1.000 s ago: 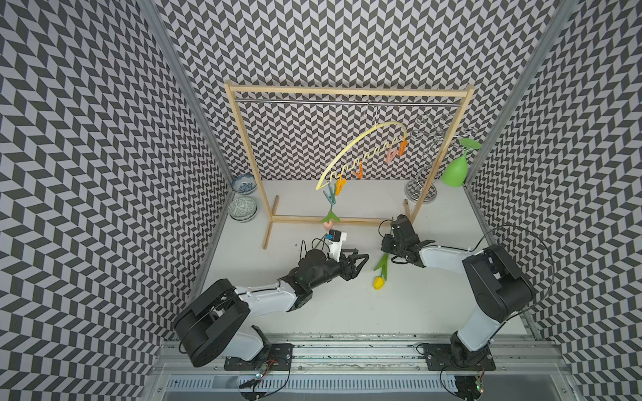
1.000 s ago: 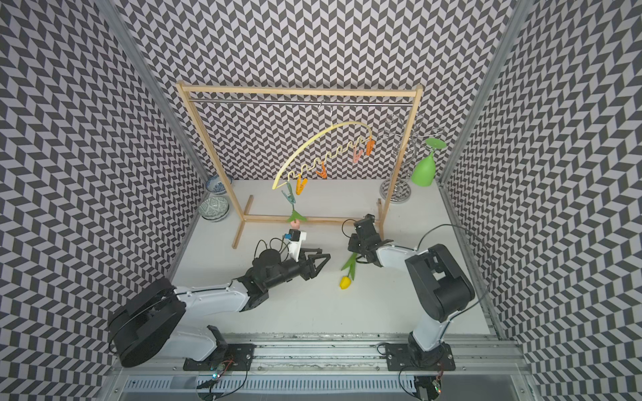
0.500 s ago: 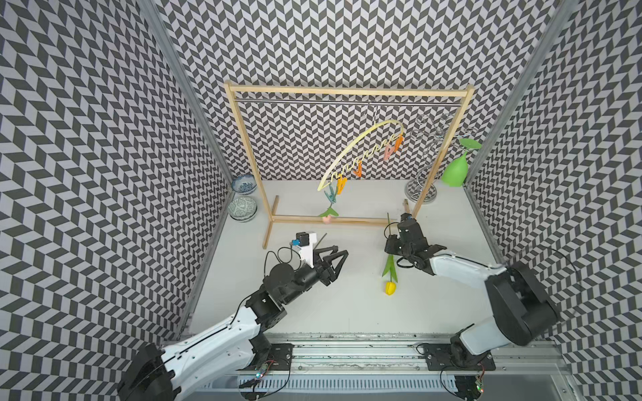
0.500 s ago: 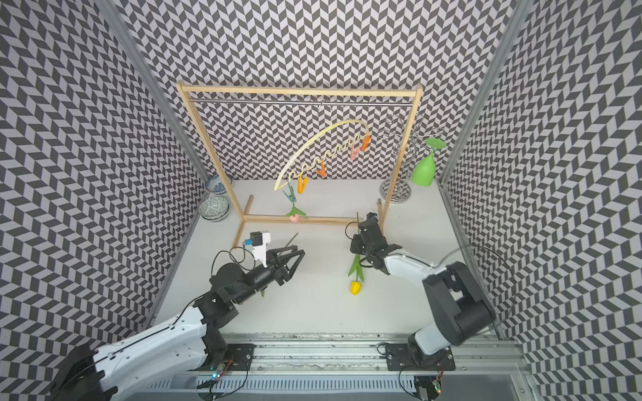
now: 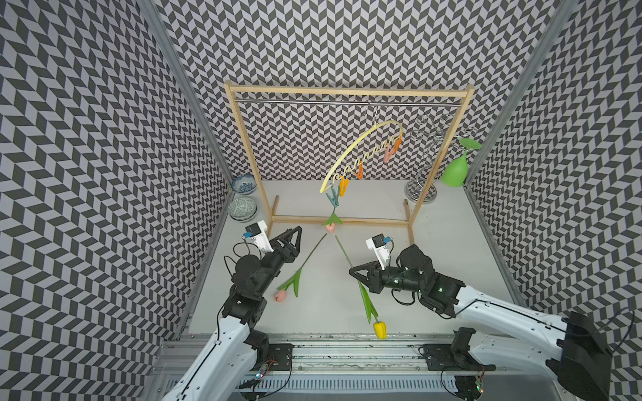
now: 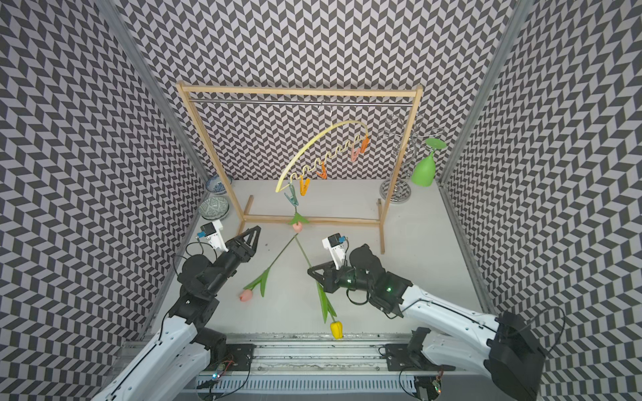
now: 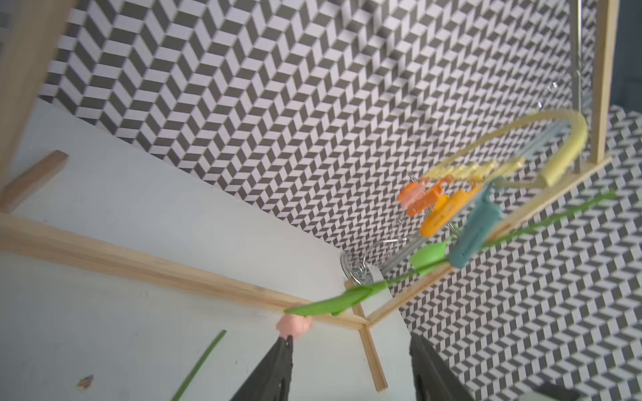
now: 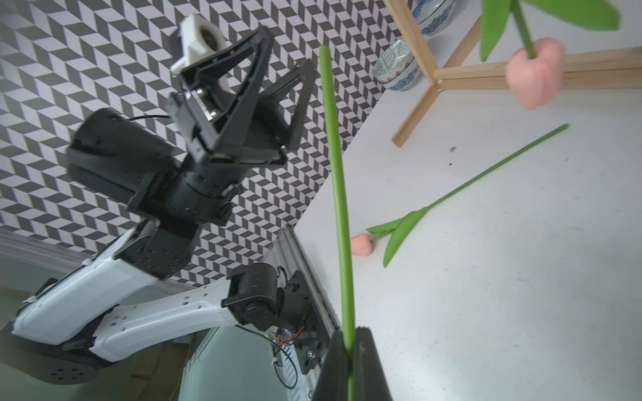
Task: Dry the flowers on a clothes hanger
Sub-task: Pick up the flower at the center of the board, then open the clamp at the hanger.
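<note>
Grips stem of yellow tulip [image 5: 379, 330] in R pincer [image 5: 351, 274], clenched tight; head end twd front edge of tabletop [image 5: 451, 260]. Holds L pincer [image 5: 298, 232] released, empty, raised nr left post of rack [image 5: 347, 91]. Shows pink tulip [image 5: 330, 227] pegged head-down in blue clothespin [image 5: 333, 198] at low end of clothes hanger [image 5: 351, 147], hung on rack rail. Shows 2nd pink tulip [image 5: 280, 295] flat on tabletop btwn both pincers, touching neither.

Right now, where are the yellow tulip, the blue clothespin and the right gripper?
yellow tulip [image 5: 379, 330], in a top view, on its head.
blue clothespin [image 5: 333, 197], in a top view, mid-body.
right gripper [image 8: 350, 338], right wrist view, between its fingertips.
</note>
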You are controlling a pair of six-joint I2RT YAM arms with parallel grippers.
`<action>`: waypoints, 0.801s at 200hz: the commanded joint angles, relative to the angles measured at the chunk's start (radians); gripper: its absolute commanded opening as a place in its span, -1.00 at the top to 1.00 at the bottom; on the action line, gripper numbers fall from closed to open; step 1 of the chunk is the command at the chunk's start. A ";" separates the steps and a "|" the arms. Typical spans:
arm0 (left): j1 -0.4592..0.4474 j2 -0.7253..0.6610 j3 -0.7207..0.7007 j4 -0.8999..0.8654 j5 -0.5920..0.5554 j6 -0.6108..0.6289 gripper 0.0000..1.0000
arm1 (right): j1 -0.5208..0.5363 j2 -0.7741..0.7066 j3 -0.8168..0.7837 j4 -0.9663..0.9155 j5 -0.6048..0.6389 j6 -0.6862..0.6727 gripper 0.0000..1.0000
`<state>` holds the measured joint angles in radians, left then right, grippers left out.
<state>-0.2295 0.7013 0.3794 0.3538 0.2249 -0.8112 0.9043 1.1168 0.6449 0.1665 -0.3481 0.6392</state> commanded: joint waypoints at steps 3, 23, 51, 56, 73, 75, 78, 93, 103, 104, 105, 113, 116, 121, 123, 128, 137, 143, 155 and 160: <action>0.065 0.087 0.056 0.086 0.144 -0.076 -0.15 | 0.012 0.075 0.088 0.107 0.050 0.091 1.00; 0.065 0.175 0.116 0.128 0.150 -0.056 -0.19 | 0.010 0.174 0.208 0.100 0.149 0.134 1.00; 0.064 0.270 0.208 0.102 0.167 -0.044 -0.25 | -0.012 0.311 0.371 0.046 0.268 0.185 1.00; 0.063 0.280 0.219 0.102 0.163 -0.042 -0.26 | -0.023 0.327 0.395 0.020 0.275 0.194 1.00; 0.060 0.307 0.227 0.138 0.167 -0.040 -0.32 | -0.049 0.344 0.431 -0.015 0.291 0.210 1.00; 0.061 0.311 0.228 0.146 0.170 -0.040 -0.33 | -0.051 0.341 0.430 -0.014 0.291 0.212 1.00; 0.061 0.316 0.228 0.153 0.175 -0.040 -0.35 | -0.054 0.336 0.426 -0.010 0.292 0.214 1.00; 0.058 0.341 0.249 0.167 0.214 -0.032 -0.39 | -0.065 0.299 0.408 -0.008 0.304 0.204 1.00; 0.046 0.358 0.264 0.183 0.240 -0.021 -0.41 | -0.070 0.267 0.392 -0.020 0.319 0.196 1.00; 0.044 0.360 0.265 0.186 0.242 -0.020 -0.41 | -0.071 0.264 0.391 -0.020 0.321 0.195 1.00; 0.041 0.361 0.266 0.188 0.243 -0.018 -0.42 | -0.071 0.260 0.388 -0.021 0.322 0.194 1.00; 0.026 0.371 0.276 0.204 0.252 -0.008 -0.43 | -0.074 0.230 0.366 -0.025 0.342 0.188 1.00; 0.020 0.376 0.280 0.209 0.253 -0.002 -0.44 | -0.075 0.218 0.356 -0.025 0.350 0.188 1.00; 0.007 0.381 0.288 0.217 0.255 0.011 -0.45 | -0.077 0.196 0.340 -0.023 0.360 0.185 1.00; 0.002 0.384 0.291 0.219 0.256 0.017 -0.45 | -0.079 0.187 0.332 -0.022 0.363 0.185 1.00; -0.011 0.388 0.299 0.224 0.256 0.035 -0.45 | -0.083 0.170 0.318 -0.023 0.366 0.182 1.00; -0.036 0.401 0.320 0.225 0.253 0.067 -0.46 | -0.100 0.144 0.304 -0.039 0.359 0.176 1.00; -0.053 0.408 0.333 0.230 0.251 0.090 -0.47 | -0.112 0.130 0.298 -0.052 0.351 0.170 1.00; -0.088 0.432 0.359 0.251 0.249 0.130 -0.48 | -0.135 0.102 0.287 -0.075 0.342 0.159 1.00; -0.100 0.445 0.374 0.255 0.250 0.143 -0.48 | -0.144 0.091 0.280 -0.080 0.342 0.155 1.00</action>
<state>-0.2771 1.1164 0.6796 0.5270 0.4473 -0.7761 0.7994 1.2671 0.9455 0.0937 -0.0265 0.8227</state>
